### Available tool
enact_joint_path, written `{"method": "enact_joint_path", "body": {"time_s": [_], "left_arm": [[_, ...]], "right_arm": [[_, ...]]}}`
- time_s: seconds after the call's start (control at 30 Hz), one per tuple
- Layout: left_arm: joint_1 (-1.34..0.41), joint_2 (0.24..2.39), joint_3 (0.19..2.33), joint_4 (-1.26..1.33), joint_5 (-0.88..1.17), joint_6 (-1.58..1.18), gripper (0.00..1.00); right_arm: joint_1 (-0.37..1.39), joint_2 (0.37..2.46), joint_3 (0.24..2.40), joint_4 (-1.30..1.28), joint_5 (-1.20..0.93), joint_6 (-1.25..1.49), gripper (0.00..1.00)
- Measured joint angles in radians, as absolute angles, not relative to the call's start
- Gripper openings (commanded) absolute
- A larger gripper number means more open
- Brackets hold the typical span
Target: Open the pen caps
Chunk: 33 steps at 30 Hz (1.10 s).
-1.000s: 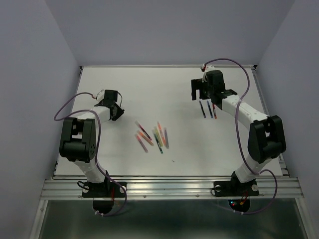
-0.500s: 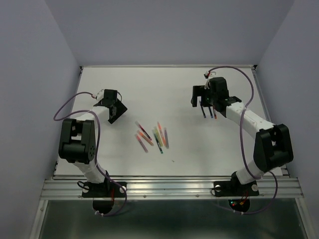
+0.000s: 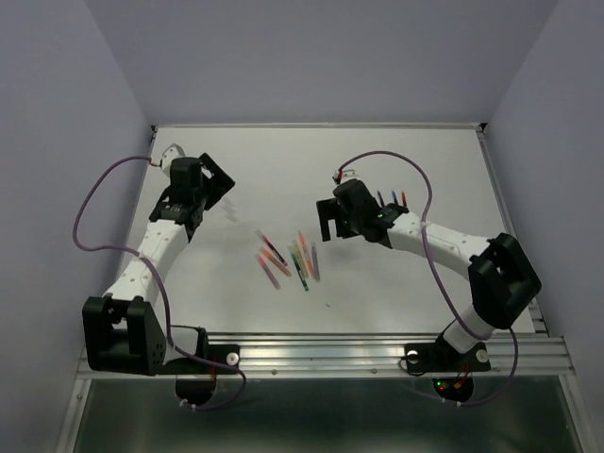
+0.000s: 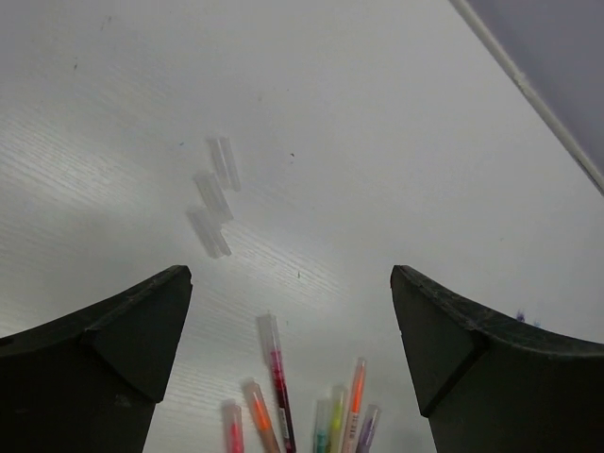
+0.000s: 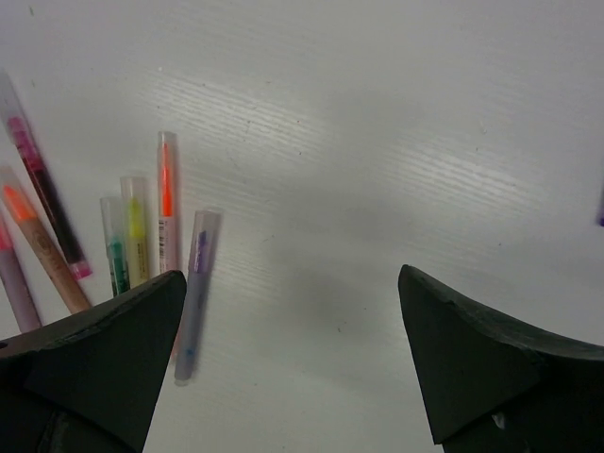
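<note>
Left arm stretched long along left side of table, forearm almost straight. Left gripper over far-left area, jaws wide apart, nothing between. Right arm folded inward at elbow. Right gripper near table middle, jaws also spread wide, empty. Pens in loose bunch at table middle, pen caps on them. Three loose clear caps on table ahead of left gripper.
</note>
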State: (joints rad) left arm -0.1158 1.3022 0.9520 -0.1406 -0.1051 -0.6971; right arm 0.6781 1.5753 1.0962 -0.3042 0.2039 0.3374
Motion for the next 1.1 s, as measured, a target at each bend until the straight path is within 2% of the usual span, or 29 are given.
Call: {"method": "enact_joint_path", "body": {"time_s": [0.3, 1.1], "left_arm": [[-0.116, 1.163, 0.942, -0.142, -0.103, -0.686, 0.99], [-0.116, 1.162, 0.903, -0.162, -0.102, -0.681, 0.99]], "right_arm": [[0.799, 1.71, 1.12, -0.362, 0.314, 0.426, 1.0], [0.893, 1.859, 1.189, -0.421, 0.356, 0.488, 1.0]]}}
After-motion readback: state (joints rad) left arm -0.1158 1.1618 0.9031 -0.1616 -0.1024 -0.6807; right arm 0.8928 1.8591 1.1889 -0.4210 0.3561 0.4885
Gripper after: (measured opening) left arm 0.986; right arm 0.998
